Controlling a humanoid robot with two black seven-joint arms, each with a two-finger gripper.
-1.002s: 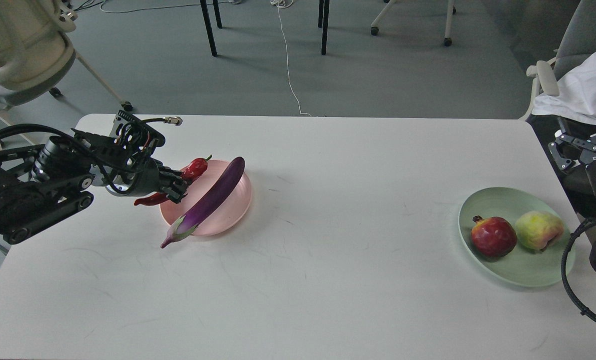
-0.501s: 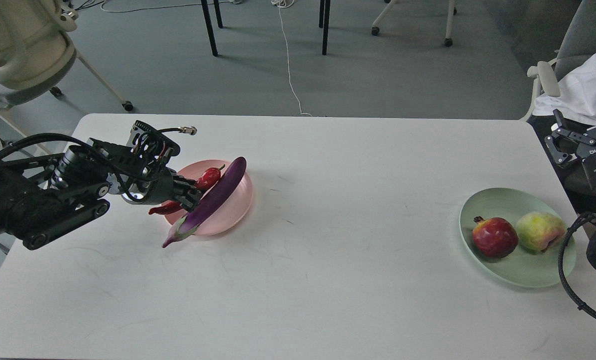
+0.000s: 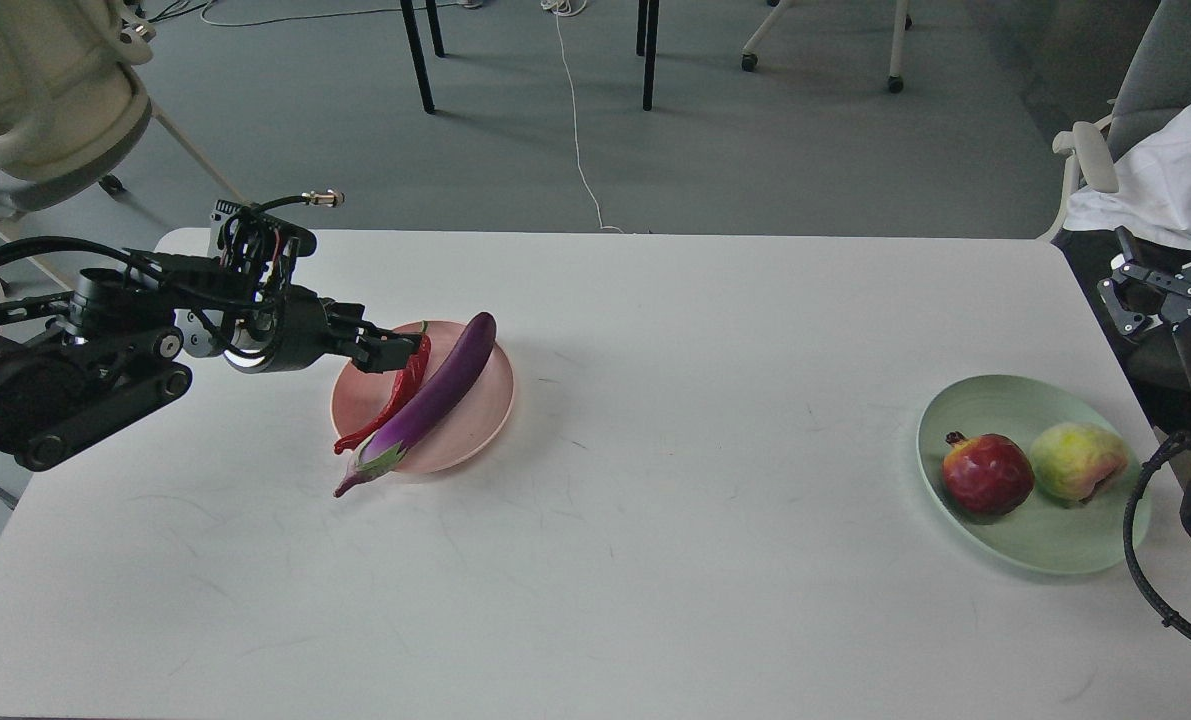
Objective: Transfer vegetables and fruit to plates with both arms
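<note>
The purple eggplant (image 3: 437,397) lies slantwise across the pale pink plate (image 3: 479,420), its stem end hanging over the near rim. The red chili pepper (image 3: 392,398) lies beside it on the left, with its tip past the rim. My left gripper (image 3: 403,350) is just over the plate's left side. Its fingers are parted at the chili's stem end. The pomegranate (image 3: 987,473) and the yellow-green pear-like fruit (image 3: 1077,460) sit side by side on the pale green plate (image 3: 975,400) at the right. My right gripper (image 3: 1127,290) is open and empty, off the table's right edge.
The white table (image 3: 655,520) spans the view. Office chairs stand at the far left (image 3: 35,90) and far right (image 3: 1155,120). A white cable (image 3: 577,130) runs over the grey floor behind the table. My right arm's black cable loop (image 3: 1155,560) hangs by the green plate.
The chili was held crosswise in my left gripper; now it lies on the pink plate along the eggplant. The left gripper has opened and drawn back up and left. The right gripper barely shifted.
</note>
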